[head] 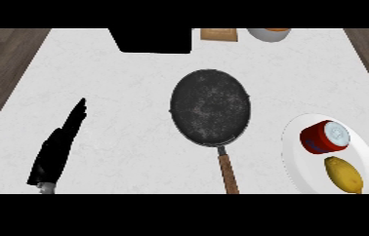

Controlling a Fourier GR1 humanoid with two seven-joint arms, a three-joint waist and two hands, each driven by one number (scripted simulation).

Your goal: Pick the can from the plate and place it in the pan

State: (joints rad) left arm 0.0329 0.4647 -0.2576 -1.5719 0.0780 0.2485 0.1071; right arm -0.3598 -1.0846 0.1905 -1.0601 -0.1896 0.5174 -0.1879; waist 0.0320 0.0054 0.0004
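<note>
A red can with silver lid [325, 137] lies on the white round plate [292, 154] at the right edge of the counter [122, 84], its label seemingly too blurred to read. The black wooden-handled pan [210, 107] sits mid-counter with open room around it. The left hand [54, 154] is by the left edge, fingers straight and together.

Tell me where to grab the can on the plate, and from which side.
Probably the red wall of the can, pinched across its round sides under the pale lid. Come from above on the right, with the right hand, not in view now: the lemon crowds its near side on the plate, and the left hand rests open far left.
</note>
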